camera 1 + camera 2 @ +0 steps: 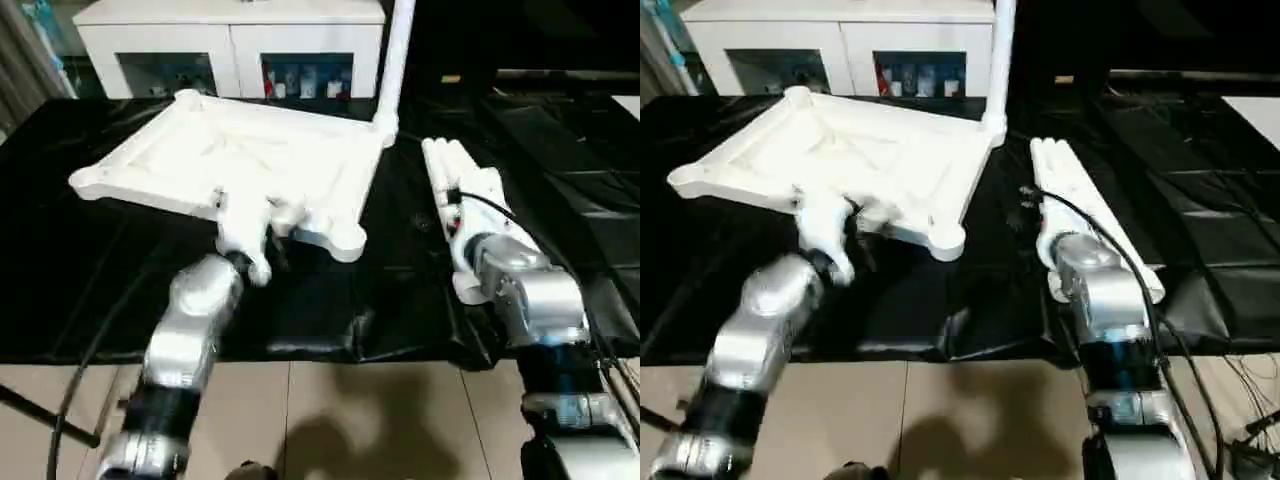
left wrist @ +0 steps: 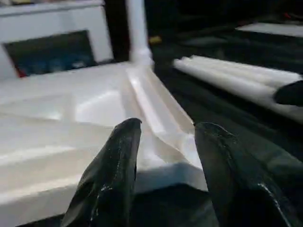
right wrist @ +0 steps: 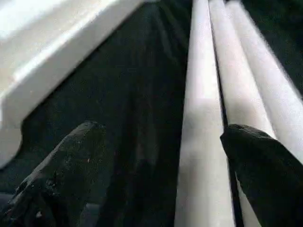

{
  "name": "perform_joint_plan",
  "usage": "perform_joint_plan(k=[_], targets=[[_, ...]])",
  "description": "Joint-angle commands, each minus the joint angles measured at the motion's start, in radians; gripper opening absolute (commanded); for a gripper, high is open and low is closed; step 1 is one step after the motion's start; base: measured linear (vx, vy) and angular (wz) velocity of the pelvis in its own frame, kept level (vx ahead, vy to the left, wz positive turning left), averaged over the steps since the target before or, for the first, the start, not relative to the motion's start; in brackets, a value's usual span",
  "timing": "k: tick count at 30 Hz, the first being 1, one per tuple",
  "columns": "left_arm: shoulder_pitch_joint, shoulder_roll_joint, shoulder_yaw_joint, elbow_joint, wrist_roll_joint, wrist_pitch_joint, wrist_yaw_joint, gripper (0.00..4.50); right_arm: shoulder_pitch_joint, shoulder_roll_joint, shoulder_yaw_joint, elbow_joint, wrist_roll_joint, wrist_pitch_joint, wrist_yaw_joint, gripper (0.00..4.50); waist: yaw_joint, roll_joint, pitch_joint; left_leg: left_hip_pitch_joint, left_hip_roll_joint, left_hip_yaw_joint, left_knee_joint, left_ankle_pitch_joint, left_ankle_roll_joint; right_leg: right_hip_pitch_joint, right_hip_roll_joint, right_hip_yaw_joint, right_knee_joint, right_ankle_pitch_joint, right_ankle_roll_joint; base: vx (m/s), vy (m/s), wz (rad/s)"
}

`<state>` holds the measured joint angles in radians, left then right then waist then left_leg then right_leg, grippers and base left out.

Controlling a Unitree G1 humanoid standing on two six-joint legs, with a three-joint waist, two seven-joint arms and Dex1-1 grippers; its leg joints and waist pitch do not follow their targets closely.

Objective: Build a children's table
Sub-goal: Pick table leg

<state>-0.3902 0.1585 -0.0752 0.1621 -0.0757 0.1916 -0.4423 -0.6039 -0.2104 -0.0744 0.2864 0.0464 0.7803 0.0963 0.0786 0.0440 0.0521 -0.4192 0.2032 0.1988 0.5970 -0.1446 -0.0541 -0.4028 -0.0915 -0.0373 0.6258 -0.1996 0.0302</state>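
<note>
Nearest the camera, two silver forearms reach out over a pale tiled floor toward a low table draped in crinkled, glossy black plastic sheeting.

The left gripper has its two black rubbery fingers partly apart and holding nothing; between their tips lies the near rim of the white moulded-plastic rectangular tabletop, which lies upside down on the sheet with its ribbed, X-braced underside facing up. The left gripper's own fingers sit at that near edge, just beside a rounded corner socket.

The right gripper is spread wide and empty, its fingers straddling the nearest of three loose white tapered tube legs. These lie side by side on the sheet, to the right of the tabletop and apart from it, smooth and slightly shiny.

Farther back, one white tube leg stands upright in the far right corner socket, so one leg of four looks fitted. My judgement is that the build is about a quarter done: three legs remain to be picked up and pressed into the open sockets, and the table must then be turned onto its feet. The right gripper seems set to close on the next leg while the left steadies the top.

Beyond the table stands a white cabinet with glass doors, with small coloured items inside.
</note>
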Motion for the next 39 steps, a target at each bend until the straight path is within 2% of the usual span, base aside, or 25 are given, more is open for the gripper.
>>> perform_joint_plan(k=[1,4,9,13,20,25,31,33,34,36,39], targets=[[-0.006,0.019,-0.013,-0.041,0.006,0.027,-0.022,2.21,-0.031,-0.008,-0.017,0.025,0.007,0.016,-0.005,4.41,-0.003,-0.004,-0.074,0.043,0.016,-0.014,-0.07,-0.243,-0.047,0.031,-0.03,0.026,-0.076,-0.131,-0.173,0.0,0.0,0.0],[0.006,0.064,-0.057,-0.074,0.012,0.047,-0.085,2.21,-0.065,-0.022,0.009,0.09,-0.006,0.046,0.022,4.41,-0.003,-0.006,-0.076,0.044,0.015,-0.013,-0.068,-0.23,-0.051,0.03,-0.029,0.026,-0.073,-0.122,-0.164,0.0,0.0,0.0],[0.016,0.064,-0.057,-0.118,0.008,0.085,-0.074,2.21,-0.082,-0.021,0.021,0.128,-0.006,0.088,0.042,4.41,-0.001,-0.01,-0.078,0.041,0.014,-0.01,-0.063,-0.182,-0.037,0.035,-0.029,0.026,-0.067,-0.064,-0.18,0.0,0.0,0.0],[0.026,0.086,-0.07,-0.157,0.012,0.124,-0.091,2.21,-0.1,-0.019,0.037,0.157,-0.001,0.102,0.055,4.41,0.002,-0.009,-0.077,0.043,0.016,-0.01,-0.064,-0.189,-0.036,0.033,-0.03,0.025,-0.068,-0.091,-0.179,0.0,0.0,0.0],[0.026,0.1,-0.075,-0.183,0.005,0.15,-0.101,2.21,-0.118,-0.009,0.035,0.125,0.017,0.103,0.075,4.41,0.003,-0.005,-0.078,0.045,0.016,-0.011,-0.065,-0.207,-0.051,0.031,-0.029,0.025,-0.068,-0.105,-0.168,0.0,0.0,0.0],[0.025,0.107,-0.079,-0.191,0.009,0.157,-0.102,2.21,-0.138,-0.011,0.035,0.106,0.027,0.094,0.092,4.41,0.005,-0.004,-0.08,0.044,0.014,-0.011,-0.063,-0.183,-0.048,0.033,-0.027,0.025,-0.064,-0.067,-0.169,0.0,0.0,0.0],[0.027,0.113,-0.076,-0.203,0.008,0.17,-0.104,2.21,-0.166,-0.017,-0.011,0.103,0.037,0.065,0.074,4.41,0.004,-0.008,-0.08,0.044,0.015,-0.01,-0.062,-0.184,-0.045,0.033,-0.028,0.025,-0.064,-0.075,-0.172,0.0,0.0,0.0],[0.028,0.114,-0.076,-0.204,0.008,0.17,-0.104,2.21,-0.167,-0.02,-0.013,0.107,0.034,0.067,0.07,4.41,0.006,-0.007,-0.08,0.044,0.014,-0.01,-0.061,-0.177,-0.043,0.033,-0.027,0.025,-0.063,-0.069,-0.175,0.0,0.0,0.0],[0.03,0.116,-0.079,-0.204,0.011,0.171,-0.105,2.21,-0.163,-0.03,-0.012,0.129,0.022,0.077,0.061,4.41,0.005,-0.013,-0.079,0.043,0.013,-0.009,-0.061,-0.175,-0.043,0.034,-0.027,0.025,-0.064,-0.074,-0.174,0.0,0.0,0.0],[0.031,0.117,-0.082,-0.204,0.013,0.171,-0.105,2.21,-0.159,-0.04,-0.005,0.148,0.011,0.083,0.054,4.41,0.007,-0.01,-0.08,0.044,0.013,-0.009,-0.06,-0.172,-0.044,0.033,-0.028,0.025,-0.064,-0.079,-0.175,0.0,0.0,0.0],[0.035,0.118,-0.085,-0.205,0.015,0.17,-0.104,2.21,-0.145,-0.058,0.005,0.19,0.0,0.097,0.052,4.41,0.007,-0.013,-0.08,0.042,0.012,-0.009,-0.059,-0.17,-0.042,0.035,-0.028,0.025,-0.065,-0.084,-0.173,0.0,0.0,0.0]])
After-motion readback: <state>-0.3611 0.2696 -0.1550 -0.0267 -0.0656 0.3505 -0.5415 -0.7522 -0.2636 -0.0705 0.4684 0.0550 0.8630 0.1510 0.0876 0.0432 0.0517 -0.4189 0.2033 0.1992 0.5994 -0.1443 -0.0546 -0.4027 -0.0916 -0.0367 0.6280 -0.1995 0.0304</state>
